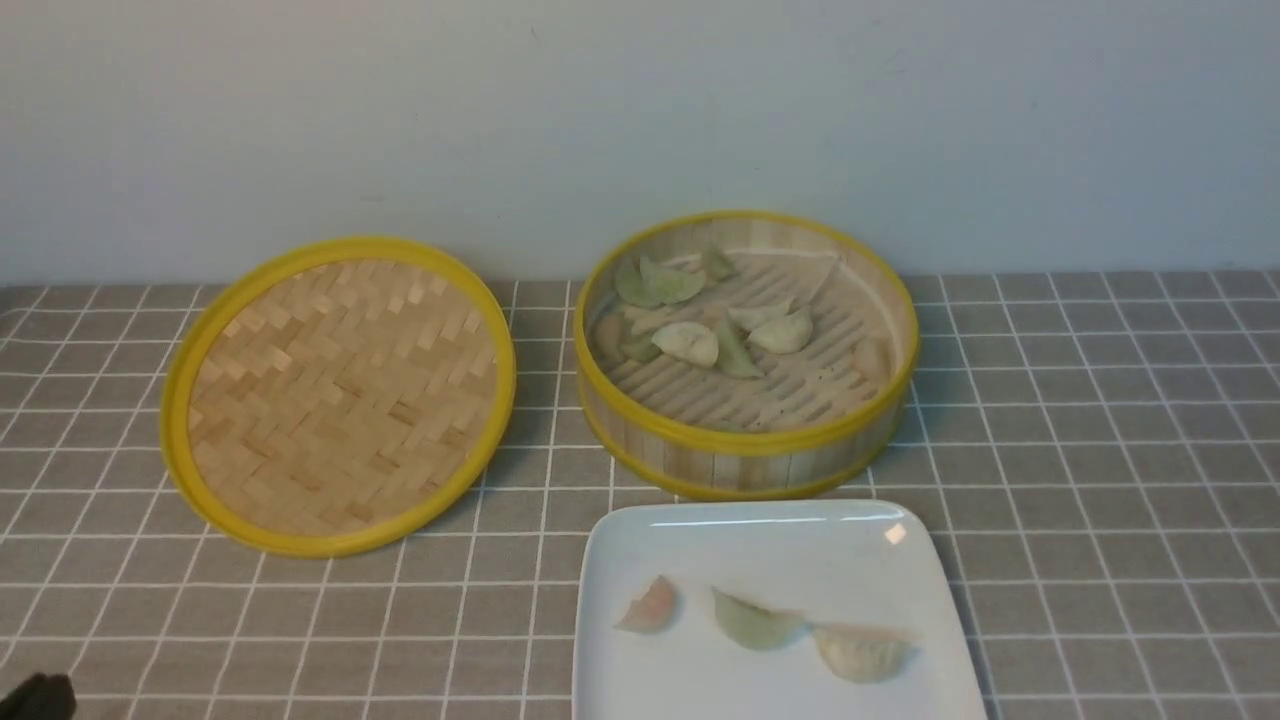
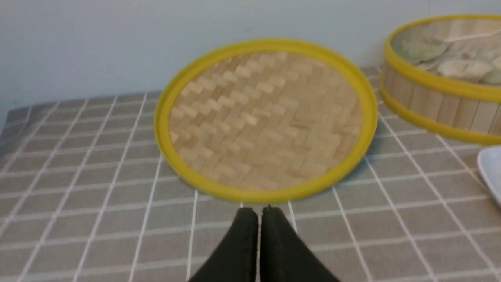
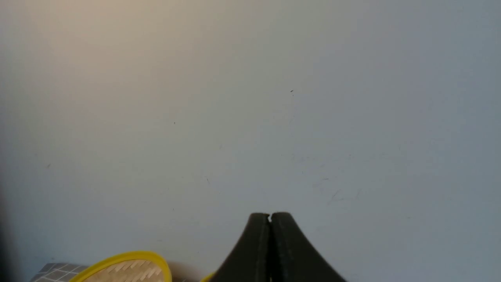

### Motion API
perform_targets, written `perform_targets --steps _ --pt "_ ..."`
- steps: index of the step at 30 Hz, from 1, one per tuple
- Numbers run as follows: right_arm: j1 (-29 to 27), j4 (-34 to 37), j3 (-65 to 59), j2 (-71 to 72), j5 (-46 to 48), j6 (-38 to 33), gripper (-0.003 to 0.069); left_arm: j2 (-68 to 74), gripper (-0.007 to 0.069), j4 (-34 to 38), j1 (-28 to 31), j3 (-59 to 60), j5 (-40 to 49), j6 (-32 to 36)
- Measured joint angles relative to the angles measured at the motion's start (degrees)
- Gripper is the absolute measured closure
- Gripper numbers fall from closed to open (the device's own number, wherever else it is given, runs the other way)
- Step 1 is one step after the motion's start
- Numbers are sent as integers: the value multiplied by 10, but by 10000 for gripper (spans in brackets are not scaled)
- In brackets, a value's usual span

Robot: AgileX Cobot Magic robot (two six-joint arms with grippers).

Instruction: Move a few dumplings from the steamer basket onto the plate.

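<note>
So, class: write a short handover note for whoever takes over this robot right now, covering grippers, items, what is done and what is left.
Left gripper: shut, empty, low over the cloth near the woven lid.
Right gripper: shut, empty, raised, facing the wall.
Steamer basket: behind the plate, several dumplings inside.
Done: three dumplings on the plate: pinkish, green, cream.
Left: probably nothing, unless more are wanted.

Plain pale grey-blue wall (image 1: 640, 120), grey white-gridded tablecloth (image 1: 1100, 450), soft even light
</note>
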State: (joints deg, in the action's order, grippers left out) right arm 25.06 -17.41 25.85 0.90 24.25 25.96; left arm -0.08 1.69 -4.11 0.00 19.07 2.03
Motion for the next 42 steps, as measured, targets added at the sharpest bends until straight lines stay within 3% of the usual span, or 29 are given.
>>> perform_targets --steps 30,34,39,42 --pt "0 0 0 1 4 0 670 -6 629 11 2 16 22 0" --pt "0 27 0 1 7 -24 670 -6 629 11 2 16 22 0" --pt "0 152 -6 1 10 -160 670 -6 629 11 2 16 22 0" --pt "0 174 -6 1 11 -178 670 -6 629 11 2 16 22 0"
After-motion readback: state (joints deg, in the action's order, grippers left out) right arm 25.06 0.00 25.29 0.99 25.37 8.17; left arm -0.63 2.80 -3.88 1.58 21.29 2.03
